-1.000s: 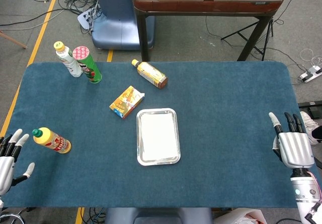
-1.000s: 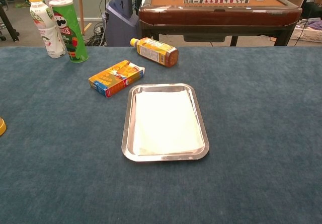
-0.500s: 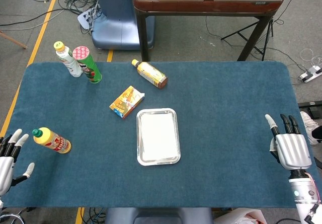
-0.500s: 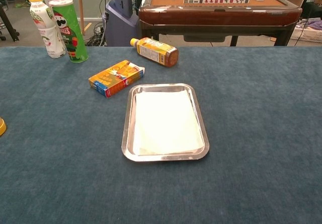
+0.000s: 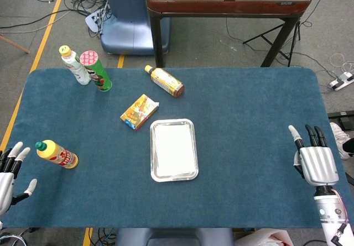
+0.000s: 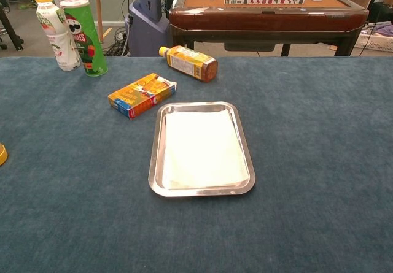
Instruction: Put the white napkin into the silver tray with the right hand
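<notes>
1. Since the earlier frames our right hand (image 5: 315,164) has slid a little inward along the table's right edge, fingers apart, holding nothing; the white napkin (image 6: 204,147) stays flat inside the silver tray (image 6: 156,162).
2. Our left hand (image 5: 8,175) sits at the near left corner, fingers spread, empty.
3. The table (image 5: 249,119) wears blue cloth; behind it we note a wooden mahjong table (image 6: 270,12) and cables on grey floor.
4. An orange box (image 6: 142,94) lies just beside the tray; a brown bottle (image 6: 190,62) lies beyond; a white bottle (image 6: 54,30) and green can (image 6: 85,37) stand far left; a yellow bottle (image 5: 57,153) stands near our left hand.
</notes>
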Robot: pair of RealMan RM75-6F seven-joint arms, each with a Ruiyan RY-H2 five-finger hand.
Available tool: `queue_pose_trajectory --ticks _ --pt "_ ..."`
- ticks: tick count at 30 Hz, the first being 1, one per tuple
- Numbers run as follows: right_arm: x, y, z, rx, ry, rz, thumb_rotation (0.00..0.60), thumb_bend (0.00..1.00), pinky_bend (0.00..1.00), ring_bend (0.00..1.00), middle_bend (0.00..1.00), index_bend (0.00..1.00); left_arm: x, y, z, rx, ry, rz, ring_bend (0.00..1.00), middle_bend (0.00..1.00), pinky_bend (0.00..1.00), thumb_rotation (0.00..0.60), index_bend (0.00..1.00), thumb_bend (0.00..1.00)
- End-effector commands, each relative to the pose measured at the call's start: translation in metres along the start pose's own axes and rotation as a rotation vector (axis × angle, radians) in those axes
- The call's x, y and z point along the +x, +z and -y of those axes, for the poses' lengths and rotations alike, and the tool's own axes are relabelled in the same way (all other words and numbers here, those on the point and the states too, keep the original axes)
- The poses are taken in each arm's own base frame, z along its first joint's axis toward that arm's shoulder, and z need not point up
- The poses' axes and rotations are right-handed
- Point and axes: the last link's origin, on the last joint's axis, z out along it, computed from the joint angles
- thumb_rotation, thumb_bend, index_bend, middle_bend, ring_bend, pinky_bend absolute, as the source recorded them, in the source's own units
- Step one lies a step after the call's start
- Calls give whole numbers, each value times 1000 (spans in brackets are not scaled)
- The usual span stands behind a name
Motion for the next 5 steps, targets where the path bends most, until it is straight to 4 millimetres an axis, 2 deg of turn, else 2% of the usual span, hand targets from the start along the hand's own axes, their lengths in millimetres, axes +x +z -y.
queue_pose_trajectory --ticks 1,5 --pt "-1 0 1 -2 8 -11 600 0 0 0 0 0 0 0 0 1 0 -1 7 31 0 600 108 293" --pt "-2 -1 0 -9 22 -7 600 0 0 0 0 0 0 0 0 1 -1 -2 7 31 0 600 108 293"
